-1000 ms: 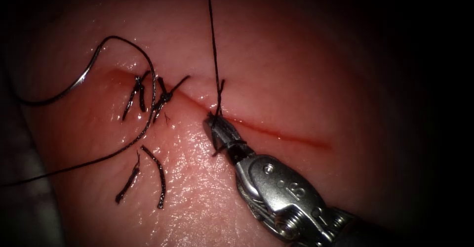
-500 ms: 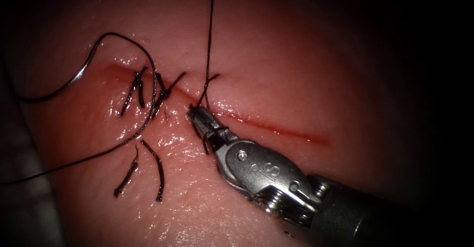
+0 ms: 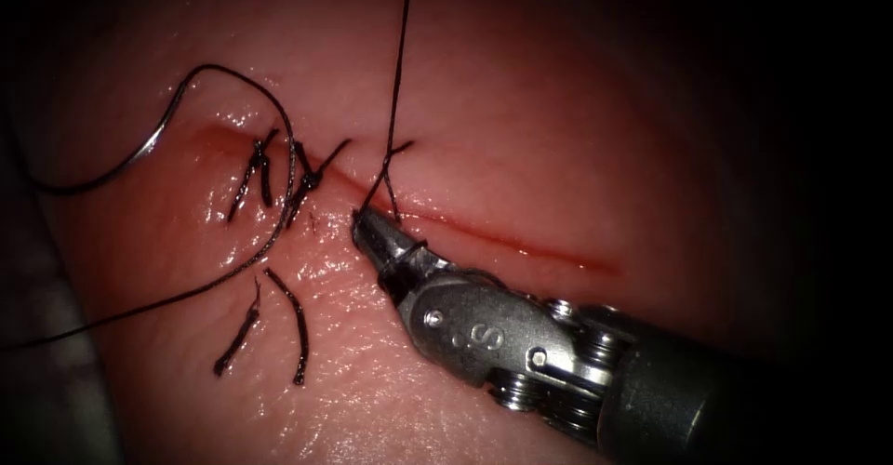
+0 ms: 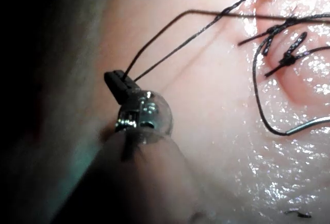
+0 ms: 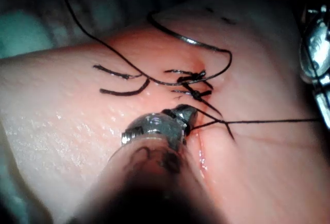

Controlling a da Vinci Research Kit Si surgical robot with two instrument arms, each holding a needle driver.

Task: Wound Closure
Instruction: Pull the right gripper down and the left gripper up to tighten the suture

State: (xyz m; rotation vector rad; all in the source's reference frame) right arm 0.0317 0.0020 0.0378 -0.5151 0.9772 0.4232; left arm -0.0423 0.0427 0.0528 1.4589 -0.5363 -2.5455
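While the right claw (image 3: 365,226) pinches braided thread (image 3: 398,74) at the glistening cut (image 3: 521,242), the left claw (image 4: 119,83) grips its far strand; the curved needle (image 3: 153,144) lies loose at left.

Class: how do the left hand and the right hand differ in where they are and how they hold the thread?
The left hand grips long strands of thread far from the cut; the right hand grips a short piece right at the cut. Both are shut on thread. The needle lies free on the tissue, left of the cut.
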